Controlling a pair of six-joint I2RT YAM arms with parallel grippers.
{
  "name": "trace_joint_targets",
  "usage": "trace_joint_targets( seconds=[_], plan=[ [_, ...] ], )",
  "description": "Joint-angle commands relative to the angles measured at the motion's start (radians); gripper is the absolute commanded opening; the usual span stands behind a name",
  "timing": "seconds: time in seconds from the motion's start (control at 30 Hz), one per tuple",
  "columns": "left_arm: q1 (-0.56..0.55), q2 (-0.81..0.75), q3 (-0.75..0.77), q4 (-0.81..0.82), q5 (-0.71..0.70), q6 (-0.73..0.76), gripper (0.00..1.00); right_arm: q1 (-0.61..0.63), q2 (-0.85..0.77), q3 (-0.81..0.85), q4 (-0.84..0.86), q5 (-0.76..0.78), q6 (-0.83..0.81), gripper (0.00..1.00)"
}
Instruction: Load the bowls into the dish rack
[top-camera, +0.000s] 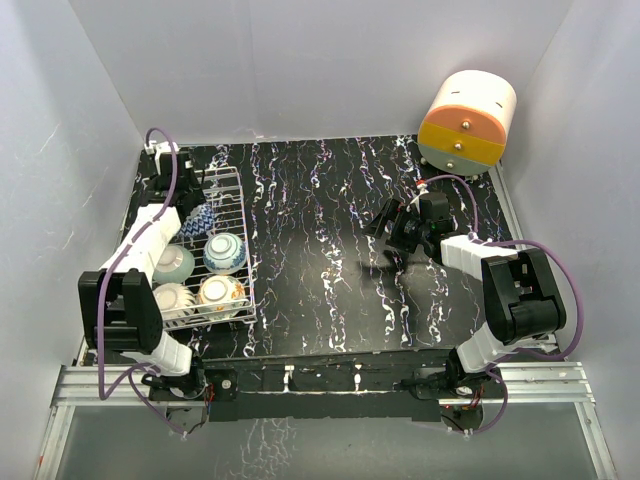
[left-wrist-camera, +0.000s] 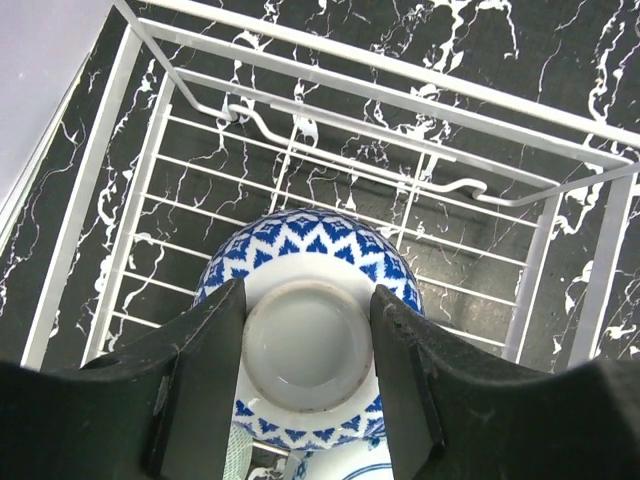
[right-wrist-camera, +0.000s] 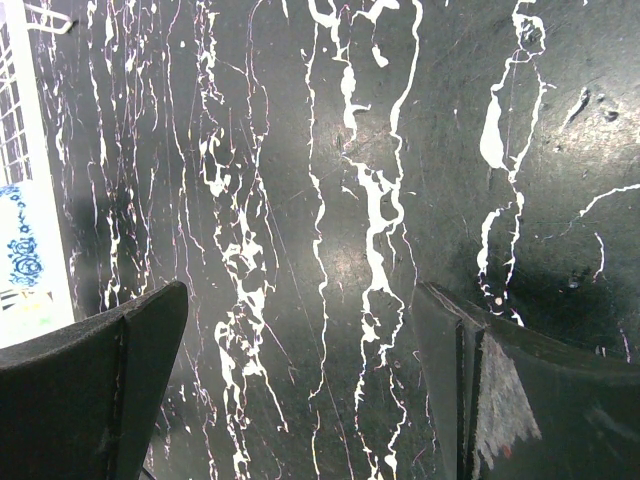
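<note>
The white wire dish rack stands at the left of the black marbled table. In it lie a mint-green bowl, a blue-flowered bowl, a cream bowl and a bowl with a warm-coloured patterned outside. My left gripper is over the rack's far half. In the left wrist view it is shut on the foot ring of an upside-down white bowl with blue triangles, inside the rack. My right gripper is open and empty over bare table.
A round orange-and-cream drawer unit stands at the back right corner. White walls close in the table on three sides. The rack's edge and a blue-flowered bowl show at the left of the right wrist view.
</note>
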Motion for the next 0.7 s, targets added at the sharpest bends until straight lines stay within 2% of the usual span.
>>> trace_joint_targets(
  seconds=[0.0,0.23,0.53,0.57,0.67],
  plan=[
    [-0.003,-0.042,-0.049,0.149,-0.027,-0.008,0.00,-0.005,-0.013,-0.003,0.062,-0.013,0.000,0.98],
    [-0.003,-0.015,-0.195,0.385,-0.018,-0.029,0.00,-0.006,-0.016,-0.008,0.064,-0.014,-0.002,0.98],
    [-0.003,0.024,-0.215,0.424,-0.030,-0.035,0.01,-0.014,-0.019,-0.012,0.058,-0.016,-0.008,0.98],
    [-0.003,0.028,-0.215,0.419,-0.030,-0.037,0.04,-0.013,-0.019,-0.011,0.058,-0.017,-0.008,0.98],
    [-0.005,0.031,-0.211,0.399,-0.030,-0.049,0.22,-0.013,-0.017,-0.007,0.054,-0.017,-0.009,0.99]
  ],
)
